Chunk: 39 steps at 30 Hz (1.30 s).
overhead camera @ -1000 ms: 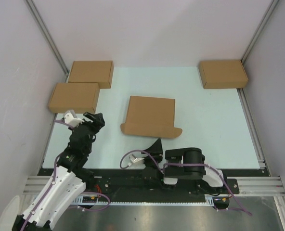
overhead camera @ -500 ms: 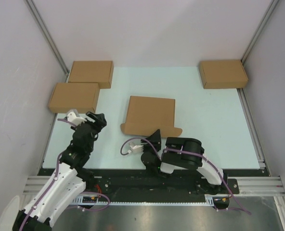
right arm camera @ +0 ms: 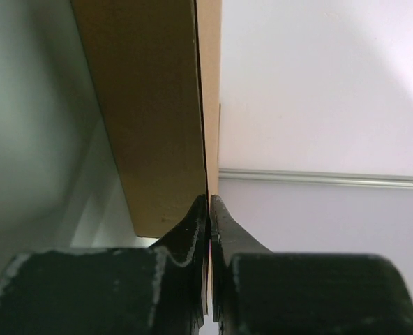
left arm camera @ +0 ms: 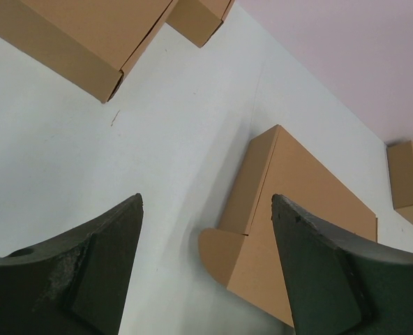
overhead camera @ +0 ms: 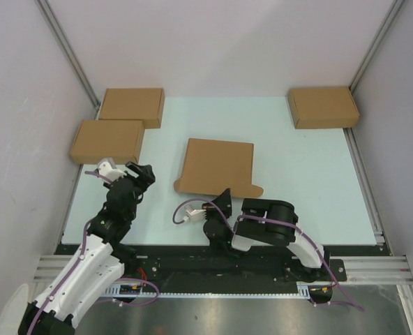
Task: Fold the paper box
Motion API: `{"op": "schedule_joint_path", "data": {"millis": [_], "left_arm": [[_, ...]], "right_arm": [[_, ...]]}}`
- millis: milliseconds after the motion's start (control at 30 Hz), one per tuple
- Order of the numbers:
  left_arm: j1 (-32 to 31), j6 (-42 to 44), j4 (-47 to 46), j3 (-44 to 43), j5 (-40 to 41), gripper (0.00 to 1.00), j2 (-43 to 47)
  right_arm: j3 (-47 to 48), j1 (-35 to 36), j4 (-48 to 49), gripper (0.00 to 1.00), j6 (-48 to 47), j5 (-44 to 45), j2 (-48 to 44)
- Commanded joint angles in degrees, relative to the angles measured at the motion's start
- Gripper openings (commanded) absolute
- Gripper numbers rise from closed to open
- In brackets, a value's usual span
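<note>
Two tools flank the plain brown corrugated cardboard paper box (overhead camera: pixel 217 166), which lies flat near the middle of the pale green bench (overhead camera: pixel 304 181). A rounded tab sticks out at each of the box's near corners.

The right tool (overhead camera: pixel 224 198) is at the near edge of the paper box, about midway between the two tabs. In the right wrist view its dark fingers (right arm camera: pixel 185 237) are pressed together. Only a thin cardboard edge of the box (right arm camera: pixel 158 105) is pinched between their tips. From there the brown panel runs away and up to the left.

The left tool (overhead camera: pixel 141 172) is off to the left of the paper box, apart from it and over bare bench. In the left wrist view its two dark fingers (left arm camera: pixel 88 265) stand wide apart with nothing between them. The box (left arm camera: pixel 297 202) shows ahead and to the right, partly behind the right-hand finger, with one rounded tab at its nearest corner.

Three compact closed brown cardboard boxes also rest on the bench. Two are at the far left, one (overhead camera: pixel 131 107) just behind the other (overhead camera: pixel 107 141), and their corners look to be touching. The third (overhead camera: pixel 323 107) is at the far right corner. All three lie well apart from the paper box, and neither tool touches them.
</note>
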State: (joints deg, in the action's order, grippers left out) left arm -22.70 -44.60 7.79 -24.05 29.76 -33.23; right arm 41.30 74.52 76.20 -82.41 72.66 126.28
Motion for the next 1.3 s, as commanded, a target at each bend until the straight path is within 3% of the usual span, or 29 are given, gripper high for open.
{"op": "schedule_joint_path", "data": {"millis": [0,267,400,467,500,567,600,633,667,700,933,1267], "left_arm": [[0.29,-0.84,-1.64,-0.99,0.47,0.79,0.54],[4.15,0.57,-2.87,-6.87,0.04,0.8,-1.39],[6.08,1.18,-2.08,-10.22,1.61,0.8,-2.1],[6.53,3.37,-2.17,-12.75,3.54,0.8,-2.62],[6.7,4.16,-1.91,-13.73,3.99,0.8,-2.97],[6.97,5.4,-1.64,-16.27,4.61,0.81,-3.85],[7.05,5.57,-1.64,-16.98,4.35,0.81,-4.12],[7.4,5.58,-1.64,-17.51,4.17,0.81,-4.73],[7.49,5.49,-1.64,-18.3,3.82,0.81,-5.0],[7.49,5.31,-1.64,-18.48,2.95,0.81,-5.17],[7.67,0.74,-3.48,-14.45,-0.75,0.81,-7.01],[9.6,2.76,-9.98,-14.09,-1.36,0.81,-15.1]], "right_arm": [[0.98,0.62,15.73,0.0,-1.34,-0.86,-7.7],[2.82,3.26,13.98,0.0,-9.6,-0.24,-19.13],[4.31,4.32,4.08,0.0,-4.8,3.17,-24.75],[5.1,4.67,-7.43,0.0,0.03,3.97,-30.45],[5.98,4.58,-13.91,0.0,7.71,4.59,-32.57],[11.84,4.32,-44.26,0.0,22.21,3.63,-39.86],[15.88,3.88,-59.96,0.0,44.66,-1.07,-41.88],[20.27,3.09,-87.18,0.0,53.76,-4.6,-43.3],[27.71,1.78,-95.11,0.0,59.41,-8.03,-44.53],[28.83,0.64,-99.1,0.0,62.43,-9.98,-44.98],[28.75,-1.21,-107.66,0.0,68.69,-17.28,-47.09],[28.57,-6.84,-110.39,0.0,70.02,-30.11,-49.11]]}}
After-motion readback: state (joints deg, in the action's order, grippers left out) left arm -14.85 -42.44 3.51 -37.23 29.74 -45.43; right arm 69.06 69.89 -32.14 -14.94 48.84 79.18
